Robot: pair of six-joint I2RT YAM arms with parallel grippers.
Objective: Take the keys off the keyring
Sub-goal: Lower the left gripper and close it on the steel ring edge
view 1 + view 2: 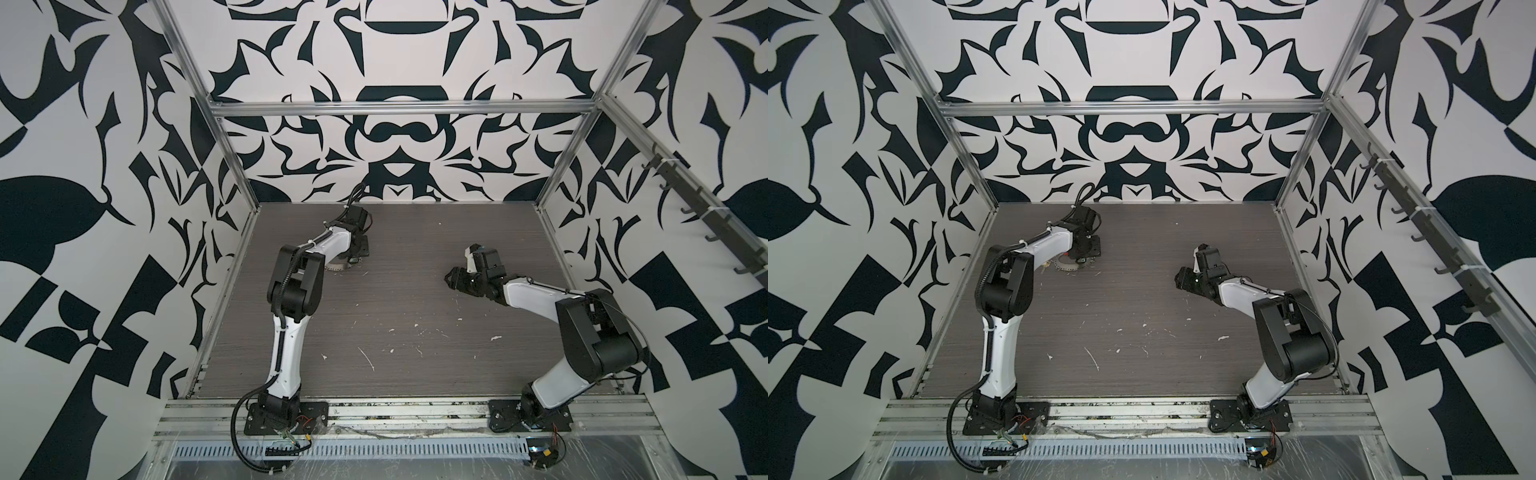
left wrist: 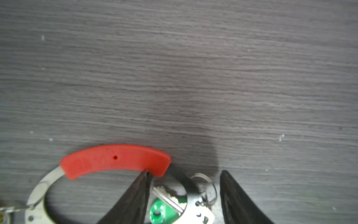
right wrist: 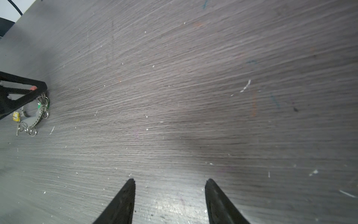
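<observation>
My left gripper (image 2: 185, 172) stood partly open over the keyring (image 2: 116, 158), which lay flat on the table (image 2: 174, 77) toward its far left. 1 fingertip sat at the red arc's end, and the green key (image 2: 158, 211) lay ungripped between the 2 fingers. The yellow key (image 3: 16, 116) lay beside the hoop. My right gripper (image 3: 169, 180) hung partly open and empty, well apart.

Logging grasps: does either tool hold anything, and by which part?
Nothing is held. The left tool stands open astride the grey metal hoop with the red arc; the right tool hangs open, empty.
</observation>
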